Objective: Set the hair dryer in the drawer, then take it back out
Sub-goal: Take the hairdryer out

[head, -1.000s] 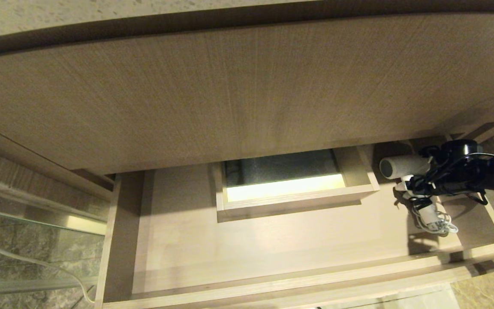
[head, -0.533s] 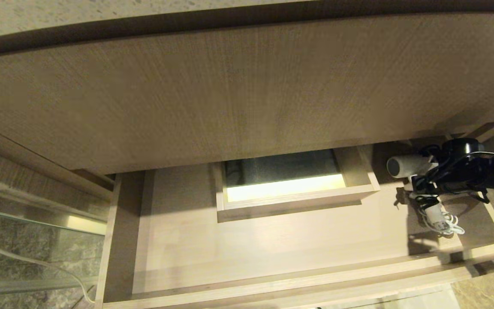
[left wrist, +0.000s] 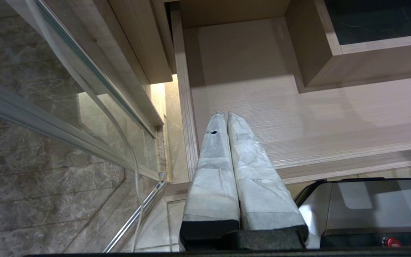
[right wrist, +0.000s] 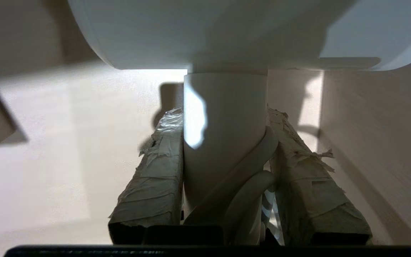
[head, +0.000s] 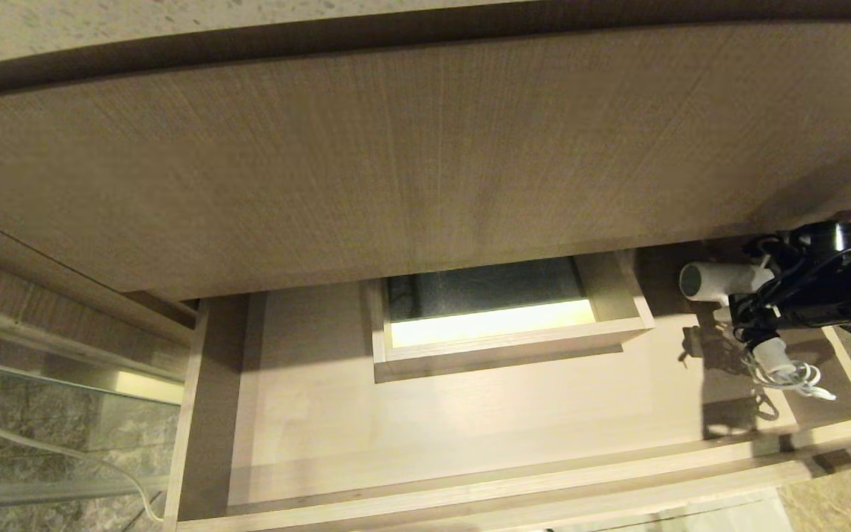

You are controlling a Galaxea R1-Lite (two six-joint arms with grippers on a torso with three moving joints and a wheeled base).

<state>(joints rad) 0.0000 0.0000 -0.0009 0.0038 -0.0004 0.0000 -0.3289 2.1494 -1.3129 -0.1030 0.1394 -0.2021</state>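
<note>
The white hair dryer [head: 725, 283] hangs just above the right end of the open wood-grain drawer [head: 470, 495], grey round end facing left. My right gripper [head: 747, 318] is shut on its straight handle, and the bundled white cord [head: 791, 373] dangles below. In the right wrist view the taped fingers [right wrist: 155, 171] press both sides of the handle [right wrist: 223, 142], with the barrel [right wrist: 227, 35] across the top. My left gripper [left wrist: 225, 115] is shut on nothing, parked over the drawer's [left wrist: 298, 117] near left corner.
A boxed rectangular cutout [head: 499, 347] stands at the middle of the drawer's back. A taller wood-grain panel [head: 425, 162] overhangs the drawer. A glass panel [head: 41, 414] and a white cable [head: 63, 451] lie to the left. The robot's base [left wrist: 369, 210] sits before the drawer front.
My right gripper has closed on the hair dryer's handle and lifted it up and to the right; the cord has risen off the drawer floor. The left arm has not moved.
</note>
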